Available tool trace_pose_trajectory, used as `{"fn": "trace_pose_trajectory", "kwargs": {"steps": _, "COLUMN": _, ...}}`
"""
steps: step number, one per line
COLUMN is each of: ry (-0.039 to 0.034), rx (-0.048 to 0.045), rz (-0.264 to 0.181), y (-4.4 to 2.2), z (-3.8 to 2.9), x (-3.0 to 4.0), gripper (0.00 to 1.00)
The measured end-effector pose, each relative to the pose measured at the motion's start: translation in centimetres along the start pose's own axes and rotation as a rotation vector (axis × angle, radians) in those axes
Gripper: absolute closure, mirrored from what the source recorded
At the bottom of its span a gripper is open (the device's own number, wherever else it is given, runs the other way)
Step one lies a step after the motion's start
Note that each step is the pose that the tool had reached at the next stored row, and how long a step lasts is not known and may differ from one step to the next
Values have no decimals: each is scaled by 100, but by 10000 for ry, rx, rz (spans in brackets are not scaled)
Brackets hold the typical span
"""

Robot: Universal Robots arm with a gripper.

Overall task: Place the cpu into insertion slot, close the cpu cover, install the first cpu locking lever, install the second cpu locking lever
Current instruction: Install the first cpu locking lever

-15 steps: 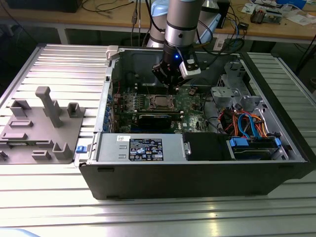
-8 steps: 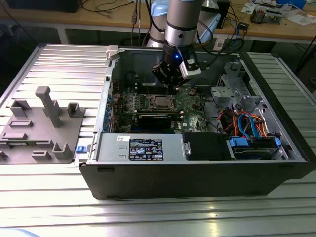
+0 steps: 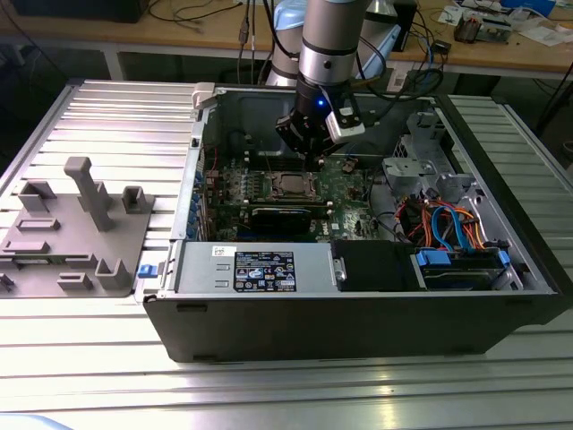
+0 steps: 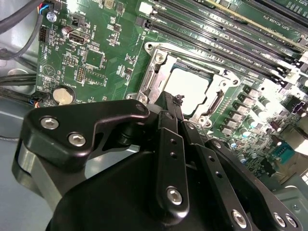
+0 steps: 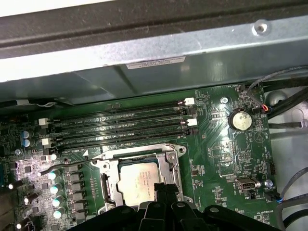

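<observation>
The jaws are drawn together, their black fingers (image 4: 168, 144) meeting in a narrow tip just over one edge of the cpu cover (image 5: 109, 185). Whether they pinch anything cannot be told. In the exterior view the arm (image 3: 327, 45) reaches down from the far side into the open computer case (image 3: 358, 313), with the jaws low over the middle of the green board (image 3: 345, 184).

The cpu (image 4: 190, 89) lies flat in the slot (image 4: 192, 67), its dull silver top showing through the cover's square window. The cover is down, level with the board and framing the chip on all sides. In the first wrist view a thin wire lever (image 5: 67, 164) runs out from a corner of the slot over a row of small capacitors (image 5: 57, 192). It cannot be seen whether it is latched.

Four long memory slots (image 5: 120, 125) lie beside the slot, and a round coin battery (image 5: 239, 120) sits farther along the board.

Inside the case, a grey power supply (image 3: 260, 269) fills the near side. A bundle of blue and orange cables (image 3: 448, 224) lies toward the exterior view's right. The case stands on a ribbed metal surface (image 3: 89, 376), and a grey moulded fixture (image 3: 81, 224) rests on it at the exterior view's left, well apart from the case's open well.
</observation>
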State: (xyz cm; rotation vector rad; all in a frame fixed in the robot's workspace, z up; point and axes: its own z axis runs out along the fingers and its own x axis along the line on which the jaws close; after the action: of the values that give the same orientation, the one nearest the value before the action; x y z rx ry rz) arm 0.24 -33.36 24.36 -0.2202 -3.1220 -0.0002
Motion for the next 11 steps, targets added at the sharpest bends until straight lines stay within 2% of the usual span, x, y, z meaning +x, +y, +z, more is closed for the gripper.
{"fn": "trace_pose_trajectory", "kwargs": {"steps": 11, "ry": 0, "rx": 1, "rz": -124, "y": 0, "z": 0, "x": 0, "gripper": 89}}
